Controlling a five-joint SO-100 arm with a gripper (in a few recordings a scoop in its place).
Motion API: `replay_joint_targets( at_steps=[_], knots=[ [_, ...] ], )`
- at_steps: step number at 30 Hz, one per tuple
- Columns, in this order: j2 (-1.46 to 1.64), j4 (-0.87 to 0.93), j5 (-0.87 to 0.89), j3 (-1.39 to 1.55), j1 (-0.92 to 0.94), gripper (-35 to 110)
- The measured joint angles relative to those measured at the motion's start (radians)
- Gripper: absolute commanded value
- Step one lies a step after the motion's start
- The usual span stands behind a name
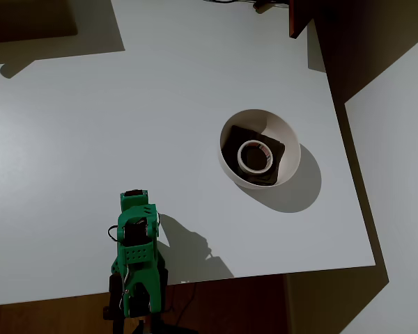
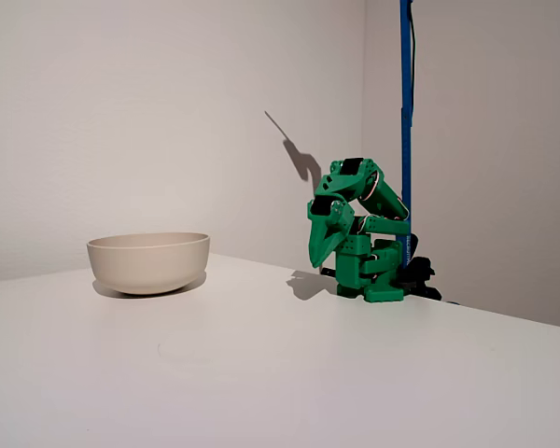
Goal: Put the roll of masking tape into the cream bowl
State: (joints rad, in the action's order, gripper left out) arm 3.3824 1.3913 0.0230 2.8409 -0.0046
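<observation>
The roll of masking tape [image 1: 255, 156] lies flat inside the cream bowl [image 1: 287, 139], resting on the dark brown pad [image 1: 230, 150] at the bowl's bottom. In the fixed view the bowl [image 2: 149, 262] stands at the left and its wall hides the tape. The green arm [image 1: 137, 243] is folded back over its base at the table's near edge, well to the left of the bowl in the overhead view. Its gripper [image 2: 319, 256] points down just above the table, its fingers together with nothing between them.
The white table [image 1: 90, 125] ends close behind the arm's base and just right of the bowl. A blue pole [image 2: 406, 121] rises behind the arm. A dark reddish object [image 1: 299, 17] sits at the far right corner.
</observation>
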Motion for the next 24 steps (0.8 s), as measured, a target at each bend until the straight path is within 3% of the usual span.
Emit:
replay_joint_targets(
  at_steps=[24],
  knots=[
    [0.0,-0.009,0.006,0.067,0.002,-8]
  ],
)
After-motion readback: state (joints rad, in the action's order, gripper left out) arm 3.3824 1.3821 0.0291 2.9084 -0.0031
